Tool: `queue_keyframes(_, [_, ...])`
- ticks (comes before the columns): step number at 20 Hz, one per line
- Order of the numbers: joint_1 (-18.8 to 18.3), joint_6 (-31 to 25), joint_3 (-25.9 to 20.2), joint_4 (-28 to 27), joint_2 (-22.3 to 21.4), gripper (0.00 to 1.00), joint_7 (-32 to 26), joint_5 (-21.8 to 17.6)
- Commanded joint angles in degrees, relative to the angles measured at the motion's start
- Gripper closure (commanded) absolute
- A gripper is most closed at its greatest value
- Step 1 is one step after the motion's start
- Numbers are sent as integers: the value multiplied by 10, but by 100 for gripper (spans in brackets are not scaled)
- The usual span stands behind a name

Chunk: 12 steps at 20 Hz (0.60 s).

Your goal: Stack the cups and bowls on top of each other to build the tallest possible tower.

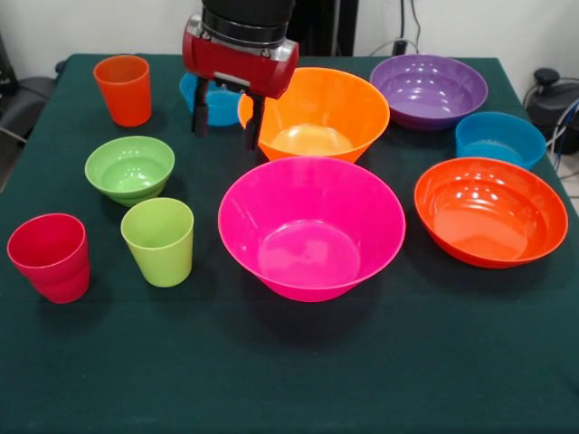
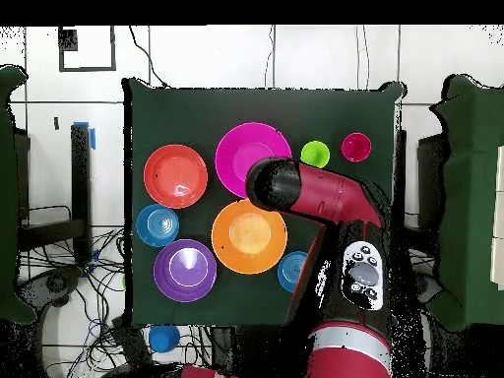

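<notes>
Cups and bowls all sit apart on the green worktop [image 1: 298,380], none stacked yet, so you are at the very first step of the tower. In the front view the big yellow-orange bowl [image 1: 318,113] stands in the far middle, with the big pink bowl [image 1: 312,226] just in front of it. The red-orange bowl [image 1: 490,210] is to the right, the purple bowl [image 1: 429,89] is far right, and a small blue bowl [image 1: 499,137] sits between those two. The second small blue bowl [image 1: 217,101] is partly hidden behind the tool [image 1: 227,116]. On the left you have the orange cup [image 1: 124,89], the small green bowl [image 1: 130,168], the lime cup [image 1: 158,240] and the red cup [image 1: 50,256].

Your tool hangs with its two fingers spread apart and nothing between them, one finger beside the yellow-orange bowl's left rim, the other in front of the small blue bowl. Whether it touches either, you cannot tell.

It looks as if you are about to pick the first piece. The next move calls for settling the fingers over one rim and closing firmly. The yellow-orange bowl seems the best base.
</notes>
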<state>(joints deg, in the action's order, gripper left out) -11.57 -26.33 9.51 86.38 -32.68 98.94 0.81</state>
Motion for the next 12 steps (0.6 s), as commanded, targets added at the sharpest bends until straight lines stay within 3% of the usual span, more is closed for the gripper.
queue_keyframes(1, [-8, 48, -86, 45, 20, 0, 77, 15])
queue_keyframes(12, [-2, 73, -85, 40, 35, 0, 92, 24])
